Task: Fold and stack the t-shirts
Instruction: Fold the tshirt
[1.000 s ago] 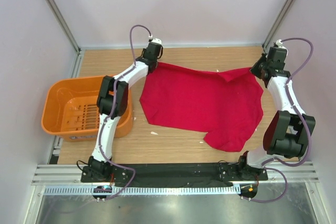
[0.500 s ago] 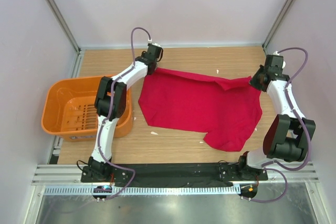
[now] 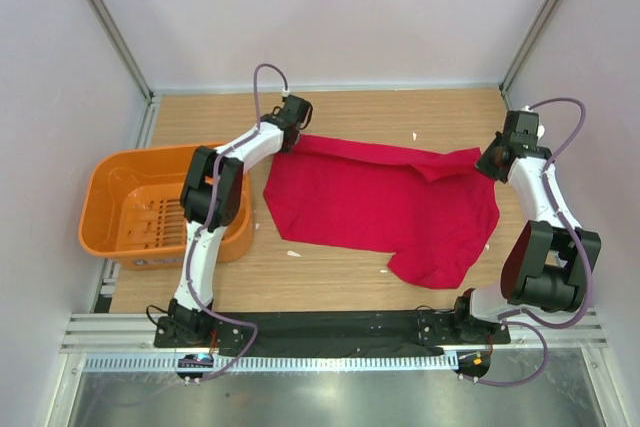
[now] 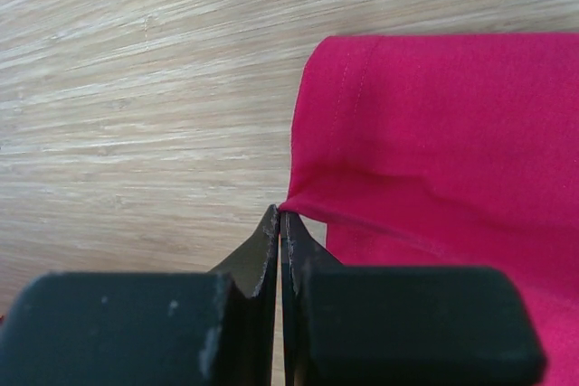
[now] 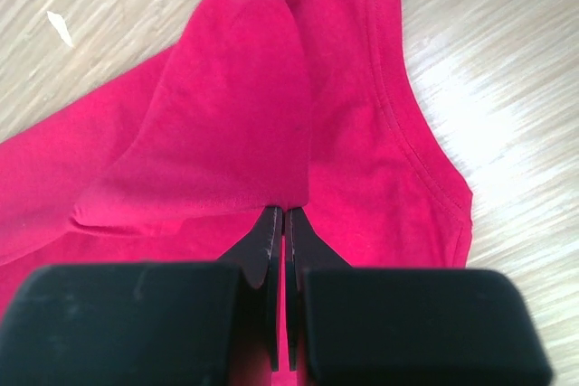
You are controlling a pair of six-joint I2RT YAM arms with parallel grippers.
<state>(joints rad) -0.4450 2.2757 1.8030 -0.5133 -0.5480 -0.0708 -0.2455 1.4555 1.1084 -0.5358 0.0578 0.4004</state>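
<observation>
The red t-shirt (image 3: 385, 202) lies spread on the wooden table, its far edge lifted and folding toward me. My left gripper (image 3: 292, 137) is shut on the shirt's far left corner; in the left wrist view the gripper (image 4: 280, 214) pinches the cloth edge (image 4: 434, 133) just above the wood. My right gripper (image 3: 489, 155) is shut on the far right corner; in the right wrist view the gripper (image 5: 285, 212) pinches a fold of the shirt (image 5: 226, 133) over the rest of the cloth, with a hemmed opening to the right.
An orange slotted basket (image 3: 110, 209) stands at the left, beside the left arm's elbow. White frame posts and walls close in the table at the back and sides. A small white scrap (image 3: 293, 253) lies on the wood near the shirt's front left edge.
Both grippers have moved toward me with the shirt's far corners, drawing the far edge over the body of the shirt; the fold on the right has grown.
</observation>
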